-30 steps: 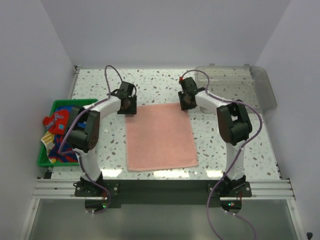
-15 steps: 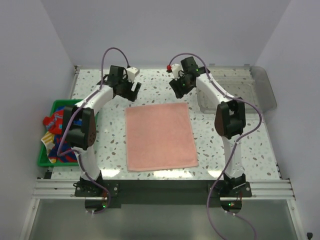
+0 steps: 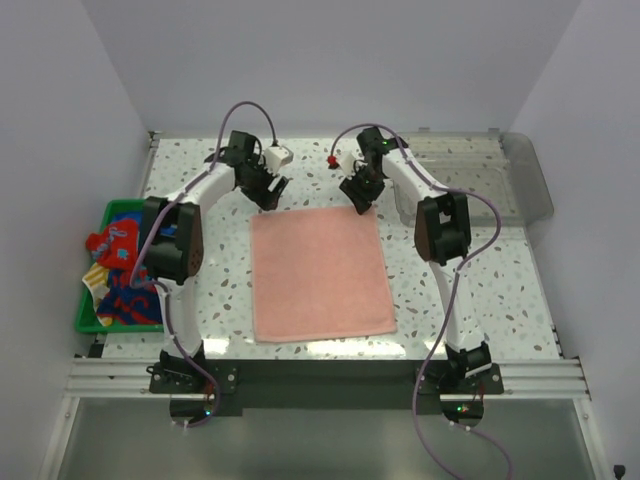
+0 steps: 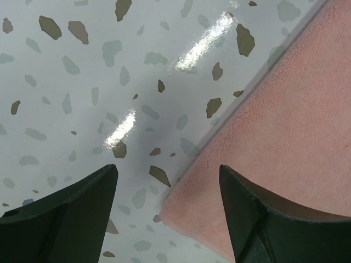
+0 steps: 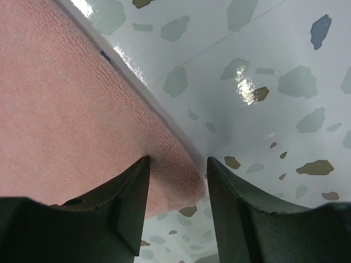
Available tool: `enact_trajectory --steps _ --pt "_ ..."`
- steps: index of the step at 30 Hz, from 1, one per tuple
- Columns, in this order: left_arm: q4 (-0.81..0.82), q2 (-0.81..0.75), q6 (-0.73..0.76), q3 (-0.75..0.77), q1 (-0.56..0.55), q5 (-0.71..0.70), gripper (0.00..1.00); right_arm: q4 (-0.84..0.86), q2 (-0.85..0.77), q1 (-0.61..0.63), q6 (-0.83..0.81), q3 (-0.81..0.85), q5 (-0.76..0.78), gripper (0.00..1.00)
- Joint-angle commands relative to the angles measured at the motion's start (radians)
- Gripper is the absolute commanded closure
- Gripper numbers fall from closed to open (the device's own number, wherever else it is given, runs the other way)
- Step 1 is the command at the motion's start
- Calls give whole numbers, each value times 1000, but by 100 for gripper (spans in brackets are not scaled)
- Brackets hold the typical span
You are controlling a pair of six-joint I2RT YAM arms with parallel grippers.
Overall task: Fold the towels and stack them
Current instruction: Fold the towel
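Note:
A salmon pink towel [image 3: 320, 272] lies flat in the middle of the table. My left gripper [image 3: 268, 192] hovers at its far left corner, and in the left wrist view this gripper [image 4: 167, 170] is open, with the towel's corner [image 4: 181, 211] between the spread fingers. My right gripper [image 3: 362, 197] is at the far right corner. In the right wrist view it [image 5: 178, 160] is open too, straddling the pink towel's corner [image 5: 184, 181]; one finger [image 5: 129, 192] rests over the cloth, the other over bare table. More towels [image 3: 118, 285], red-patterned, blue and yellowish striped, are heaped in a green basket.
The green basket [image 3: 112, 210] stands at the table's left edge. A clear plastic tray [image 3: 500, 175] stands at the back right, close behind the right arm. White walls close in the table on three sides.
Both grippers left the towel's far corners, pulled back toward the rear wall with wider jaws, then came back over the same corners. The pink towel has stayed flat.

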Motion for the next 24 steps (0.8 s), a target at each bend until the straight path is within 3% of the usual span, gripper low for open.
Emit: enact_trajectory --steps 1,7,13,19,24 --pt "-39 29 52 55 4 57 20 -34 9 -3 -52 59 -10 51" --pt "-76 63 72 56 4 51 21 -64 44 -3 -54 66 -41 52" --pt "-102 94 83 62 7 51 27 -96 63 -1 -56 62 -36 70" --pt "-146 108 94 68 20 48 41 -103 60 -3 -56 42 -30 88" --pt "-195 120 103 59 23 42 43 -93 52 -3 -52 30 -27 91"
